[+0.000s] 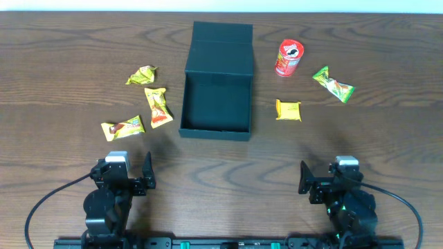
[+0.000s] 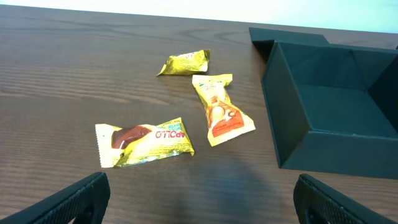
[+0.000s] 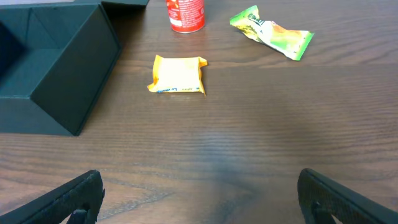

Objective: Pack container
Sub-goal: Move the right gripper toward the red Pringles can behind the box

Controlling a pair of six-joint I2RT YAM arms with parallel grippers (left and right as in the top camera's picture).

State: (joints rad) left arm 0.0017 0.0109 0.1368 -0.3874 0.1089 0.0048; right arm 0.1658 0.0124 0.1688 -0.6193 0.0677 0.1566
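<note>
Both claws sat nearest us, at the btm edge of the overhead view, well above the worktop (image 1: 55,83). The left claw (image 2: 199,202) had its jaws spread wide, one finger in each lower corner of its wrist view, w/ nothing btwn them. The right claw (image 3: 199,199) stood the same way, wide apart and empty. We judged this a ready pose: jaws pre-spread so either arm could come down over a pkt w/o adjusting first.

The container (image 1: 216,104) lay at upper ctr of the overhead frame, btwn two groups of snacks. Its lid flap (image 1: 221,41) was folded back toward the top edge, so the mouth faced up. We read that as set up for dropping items in from above. Its floor was bare, so we judged packing not yet begun.

Left of it in frame lay three items, all apart from the box:
- a crumpled yellow pkt (image 1: 141,75);
- an orange pkt (image 1: 158,106);
- an Apollo pkt (image 1: 122,127), lowest and nearest the left claw.

Right of it were three more:
- a red can (image 1: 288,57), upright at upper right;
- a green pkt (image 1: 333,84);
- a square yellow pkt (image 1: 288,110), nearest the right claw.

The split looked deliberate to us. Each arm had its own share within reach, w/ no need to cross over the box.
</note>
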